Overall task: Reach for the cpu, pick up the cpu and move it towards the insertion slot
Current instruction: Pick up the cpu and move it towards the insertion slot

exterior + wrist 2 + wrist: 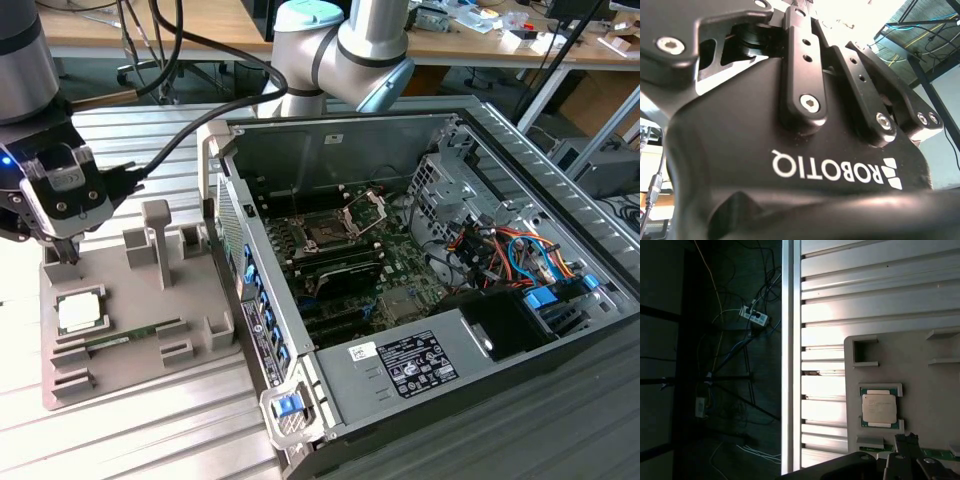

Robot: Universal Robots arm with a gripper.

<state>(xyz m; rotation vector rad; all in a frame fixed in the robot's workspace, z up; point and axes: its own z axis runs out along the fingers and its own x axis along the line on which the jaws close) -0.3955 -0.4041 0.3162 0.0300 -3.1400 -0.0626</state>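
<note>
Exterior view's left: gripper (62, 252) (spread or pressed together, cannot tell) hovers over grey fixture (135, 300), cpu (78, 312) flat in its pocket just beside, camera-side of it; insertion slot (325, 235) well apart toward that view's right, inside open case (400, 135).

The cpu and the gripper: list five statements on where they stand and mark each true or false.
1. The cpu lies on the grey fixture. True.
2. The gripper holds the cpu. False: it hangs over the fixture close to the cpu, which lies free in the first wrist view.
3. The cpu sits in the insertion slot. False: the slot is inside the computer case, and the cpu is outside it on the fixture.
4. A green memory stick lies on the fixture beside the cpu. True.
5. The computer case is shut. False: its side is open and the board inside shows.
</note>
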